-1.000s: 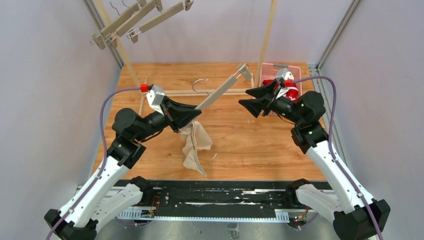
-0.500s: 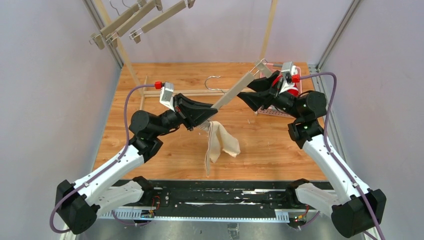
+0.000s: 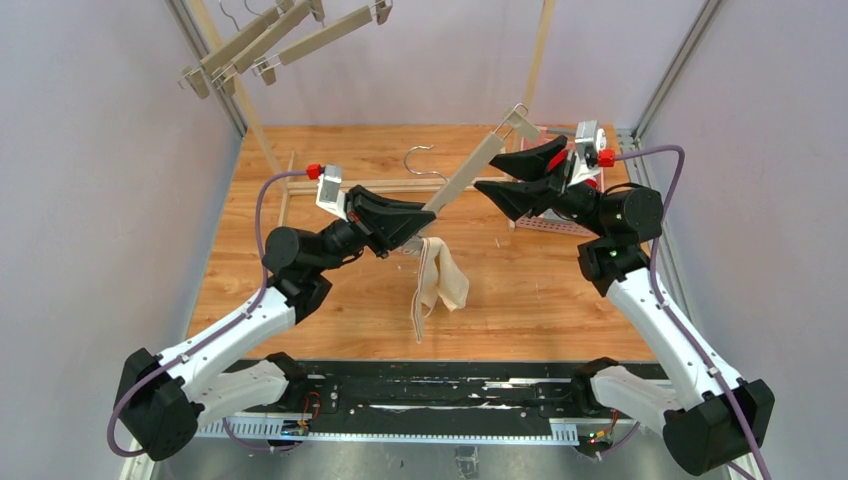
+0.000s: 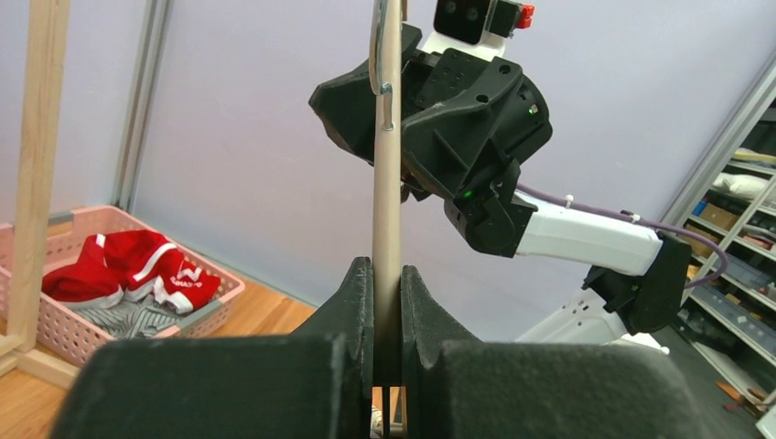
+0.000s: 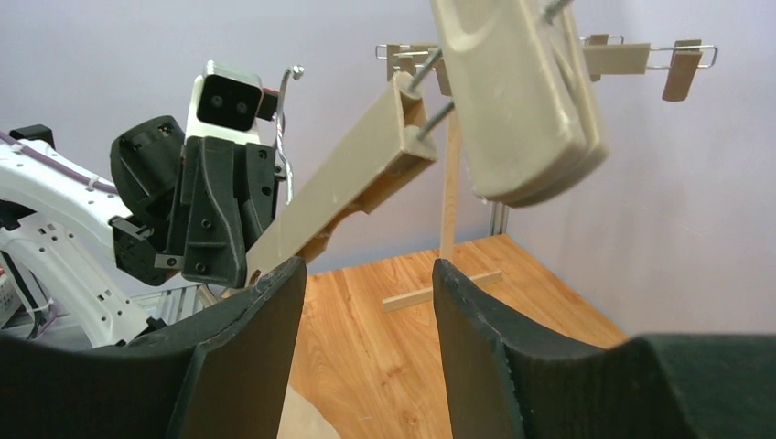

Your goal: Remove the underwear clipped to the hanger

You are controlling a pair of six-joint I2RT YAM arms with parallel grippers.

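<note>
My left gripper (image 3: 428,214) is shut on the beige bar of the hanger (image 3: 470,172) and holds it tilted in the air, its far end up. In the left wrist view the bar (image 4: 388,183) stands between my shut fingers. The cream underwear (image 3: 436,283) hangs from the hanger's low end, just below the left gripper. My right gripper (image 3: 492,173) is open and empty beside the hanger's raised end. In the right wrist view my open right gripper (image 5: 366,283) sits just under the hanger's free end clip (image 5: 522,101). The red underwear (image 4: 128,265) and the grey striped underwear (image 4: 137,315) lie in the pink basket (image 4: 41,343).
The pink basket (image 3: 548,227) stands at the back right, mostly behind my right arm. Several spare hangers (image 3: 270,40) hang on the wooden rack at the top left. The rack's post (image 3: 535,70) and base bar (image 3: 380,185) cross the back of the wooden table.
The right gripper has moved up, beside the hanger's far end. The left arm has carried the hanger rightwards and tilted its far end higher. The cream underwear swings below.
</note>
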